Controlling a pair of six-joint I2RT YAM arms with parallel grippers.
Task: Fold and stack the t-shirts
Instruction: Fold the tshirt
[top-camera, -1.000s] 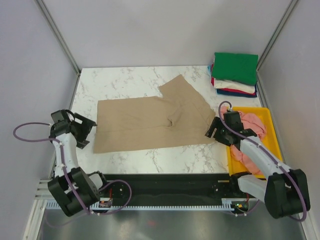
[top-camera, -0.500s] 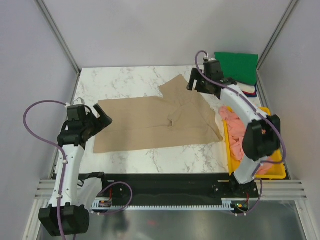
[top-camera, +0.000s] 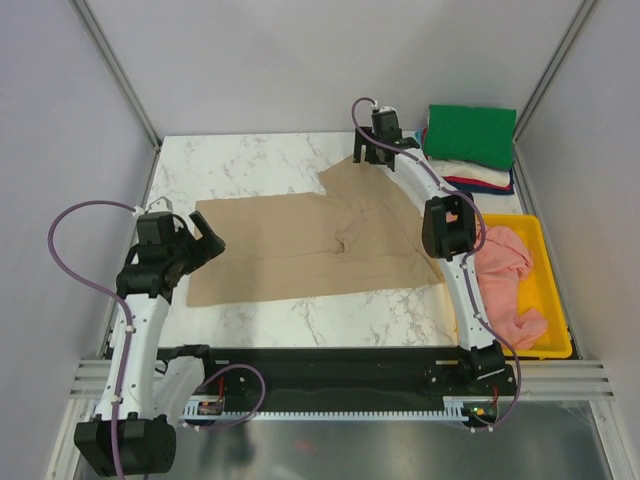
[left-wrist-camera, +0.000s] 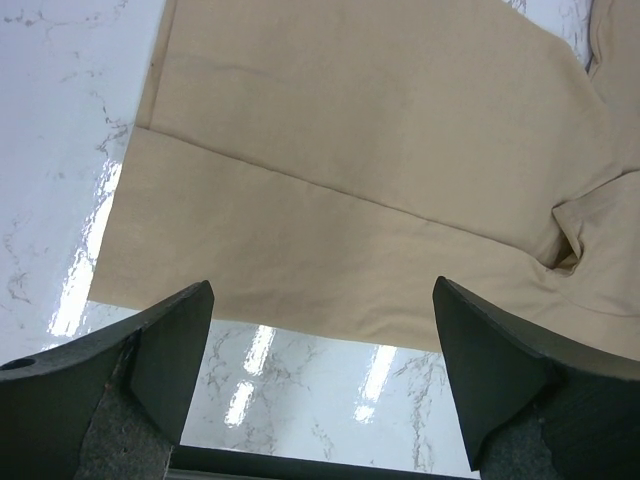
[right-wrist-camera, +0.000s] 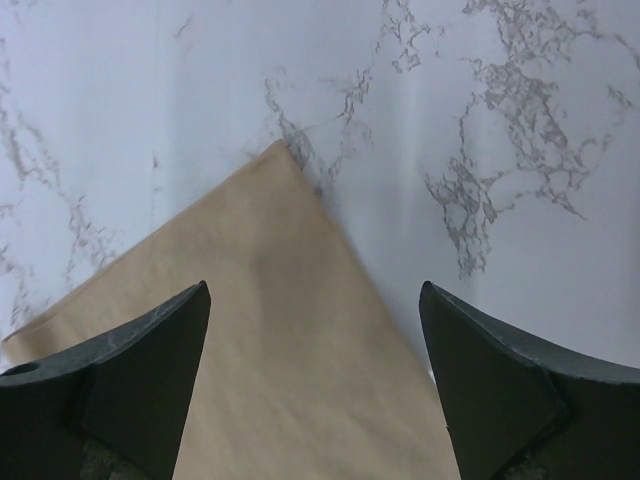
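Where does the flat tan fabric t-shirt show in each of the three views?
Top external: tan fabric t-shirt spread mid-table.
Left wrist: fills the upper frame.
Right wrist: one corner, lower centre.
Shared landmark: white marble tabletop.

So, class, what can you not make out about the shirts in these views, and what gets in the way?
Top view: the folded stack; the green shirt on top covers the rest, so their number is unclear.
Top view: the pink shirt in the tray; the right arm crosses its left side.
Wrist views: the tan shirt is cut off by the frame edges.
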